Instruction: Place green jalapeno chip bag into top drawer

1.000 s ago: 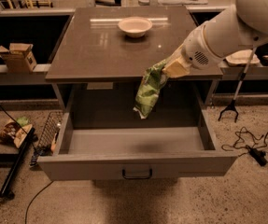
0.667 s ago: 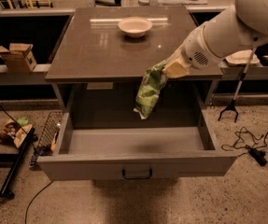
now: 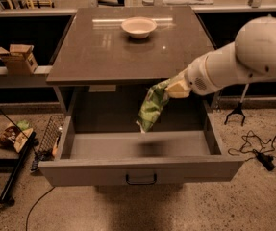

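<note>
The green jalapeno chip bag (image 3: 153, 105) hangs from my gripper (image 3: 172, 87) over the open top drawer (image 3: 142, 170), its lower end above the drawer's middle. The gripper is shut on the bag's upper end, just below the front edge of the cabinet top, with my white arm (image 3: 243, 57) reaching in from the right. The drawer is pulled fully out, with a black bar handle (image 3: 141, 179) at the centre of its front panel. Its inside shows only bare grey floor.
A pale bowl (image 3: 138, 27) stands at the back of the cabinet top (image 3: 104, 52). A cardboard box (image 3: 18, 58) sits on a shelf at left. Snack bags (image 3: 15, 134), a wire rack (image 3: 48, 138) and a black bar lie on the floor left; cables lie at right.
The bag and gripper have moved lower over the open drawer.
</note>
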Available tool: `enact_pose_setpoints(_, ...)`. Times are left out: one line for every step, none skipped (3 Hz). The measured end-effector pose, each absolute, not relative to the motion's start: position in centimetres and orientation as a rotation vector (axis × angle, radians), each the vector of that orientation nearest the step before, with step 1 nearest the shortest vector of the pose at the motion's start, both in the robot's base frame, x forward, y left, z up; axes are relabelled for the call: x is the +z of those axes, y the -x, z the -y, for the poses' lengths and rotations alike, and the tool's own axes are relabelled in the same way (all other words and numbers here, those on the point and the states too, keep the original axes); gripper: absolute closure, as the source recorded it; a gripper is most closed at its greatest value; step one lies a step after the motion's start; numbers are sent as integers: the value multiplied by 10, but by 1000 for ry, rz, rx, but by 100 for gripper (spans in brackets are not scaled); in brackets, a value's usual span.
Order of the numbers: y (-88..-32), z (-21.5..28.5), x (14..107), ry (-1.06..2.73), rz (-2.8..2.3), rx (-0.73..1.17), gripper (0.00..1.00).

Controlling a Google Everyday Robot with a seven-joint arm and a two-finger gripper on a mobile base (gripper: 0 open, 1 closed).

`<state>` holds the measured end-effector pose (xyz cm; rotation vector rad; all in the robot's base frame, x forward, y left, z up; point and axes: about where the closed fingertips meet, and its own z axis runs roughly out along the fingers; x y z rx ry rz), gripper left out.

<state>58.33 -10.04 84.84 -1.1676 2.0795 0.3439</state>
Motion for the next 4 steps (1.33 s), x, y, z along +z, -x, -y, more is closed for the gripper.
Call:
enact_pose_setpoints(-586, 103, 790, 1049, -2163, 424, 100)
enact_pose_setpoints(-597, 106, 745, 979, -2211, 493, 100)
enact_pose_setpoints(-611, 112, 717, 931, -2224, 563, 82)
enact_pose_setpoints(-617, 122, 698, 889, -2224, 622, 51)
